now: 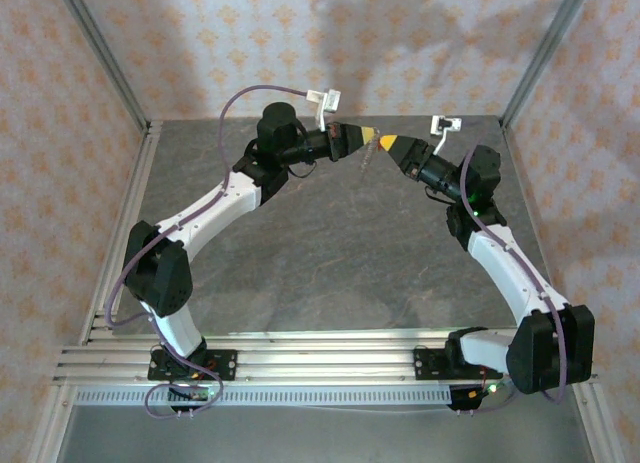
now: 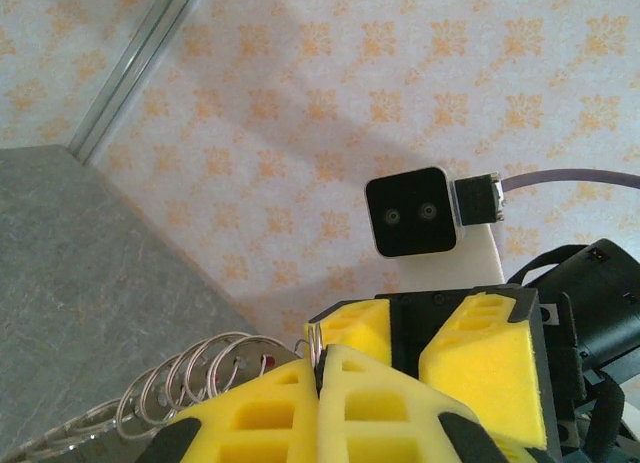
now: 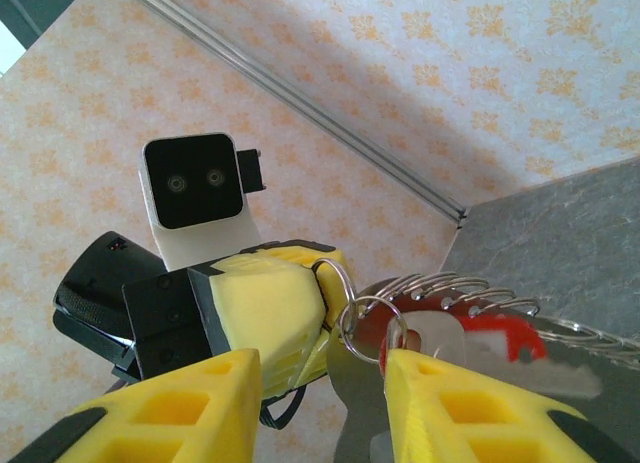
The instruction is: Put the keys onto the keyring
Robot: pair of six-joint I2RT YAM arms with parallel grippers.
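Above the far worktop (image 1: 350, 263), I'm clamping the keyring (image 2: 200, 375) in my closed left tool (image 2: 320, 371) while my right tool (image 3: 322, 368) is standing spread, gripping nothing. Red key (image 3: 495, 338) is seemingly hanging on the keyring, so threading is looking done.

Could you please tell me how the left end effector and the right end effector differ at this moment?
The left end effector is shut, its jaws pressed together; the right end effector stands open, with a gap between its jaws. The left one pinches the wire of the keyring; the right one's jaws flank the red-headed key without visibly clamping it. Both are yellow-tipped and face each other tip to tip.
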